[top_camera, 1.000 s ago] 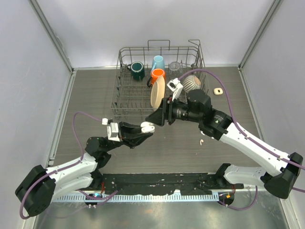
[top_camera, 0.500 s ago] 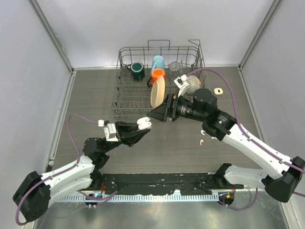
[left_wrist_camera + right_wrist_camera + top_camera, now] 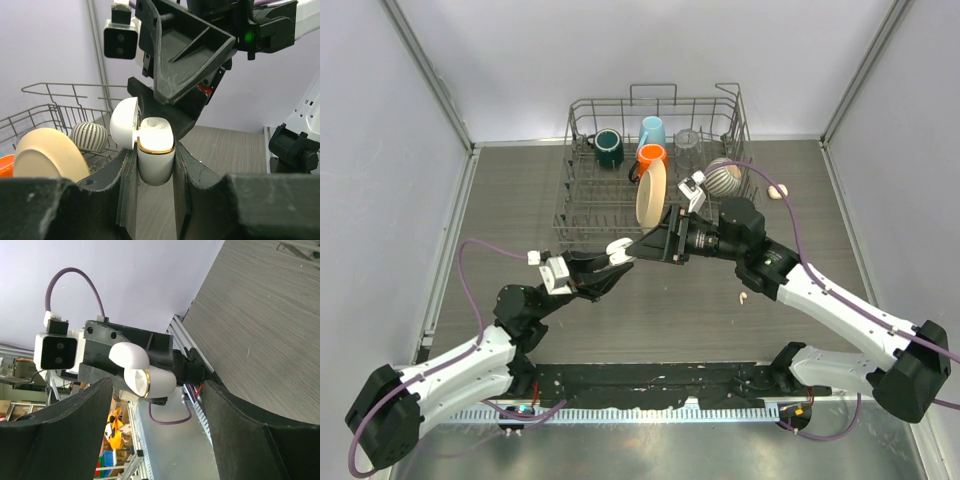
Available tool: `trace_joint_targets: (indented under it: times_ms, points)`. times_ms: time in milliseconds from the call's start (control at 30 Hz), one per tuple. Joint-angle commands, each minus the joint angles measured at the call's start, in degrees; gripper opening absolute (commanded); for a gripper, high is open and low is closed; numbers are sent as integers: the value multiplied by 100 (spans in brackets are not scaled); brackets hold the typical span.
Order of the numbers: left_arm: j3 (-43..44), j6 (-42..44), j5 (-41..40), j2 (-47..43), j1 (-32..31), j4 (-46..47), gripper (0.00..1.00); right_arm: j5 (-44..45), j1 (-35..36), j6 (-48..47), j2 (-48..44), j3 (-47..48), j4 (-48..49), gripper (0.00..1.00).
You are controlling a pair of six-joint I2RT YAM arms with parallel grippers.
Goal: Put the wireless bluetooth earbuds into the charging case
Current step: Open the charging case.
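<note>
My left gripper (image 3: 617, 256) is shut on the white charging case (image 3: 619, 248) and holds it above the table. Its lid is hinged open. In the left wrist view the case (image 3: 156, 160), with a gold rim, sits between my left gripper's (image 3: 155, 167) jaws, lid (image 3: 124, 123) tipped left. My right gripper (image 3: 645, 245) is open and empty, its fingers on either side of the case's mouth. The right wrist view shows the case (image 3: 157, 381) between my right gripper's (image 3: 157, 390) wide jaws. One white earbud (image 3: 744, 297) lies on the table. I cannot tell whether earbuds sit in the case.
A wire dish rack (image 3: 582, 190) stands at the back with a green mug (image 3: 609, 147), a blue mug (image 3: 652, 130), an orange mug (image 3: 651, 155), a cream plate (image 3: 650, 192) and a striped bowl (image 3: 725, 175). A small cream object (image 3: 778, 191) lies at the right.
My left gripper has lifted the case up and back, towards the rack. My right gripper has opened wider around the case's open mouth.
</note>
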Motion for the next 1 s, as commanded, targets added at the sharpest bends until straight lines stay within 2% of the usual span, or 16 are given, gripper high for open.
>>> trace_joint_targets:
  times_ms: [0,100,333,567,700,733,967]
  points:
    - [257,185,-84,23,-8,198,0,-247,6,382,83,-28,668,77]
    - [283,185,-49,67,0,198,0,-309,6,566,188,-106,887,71]
    - [301,211,-49,172,0,206,0,-730,15,891,303,-247,1476,49]
    - [318,203,-75,208,-8,215,0,-915,15,962,346,-274,1670,35]
    - [310,133,-189,208,-8,215,8,-872,15,944,338,-309,1749,12]
    - [301,115,-207,216,-8,241,11,-872,15,901,329,-309,1758,10]
    - [266,36,-304,199,-8,268,15,-731,24,594,259,-309,1749,8]
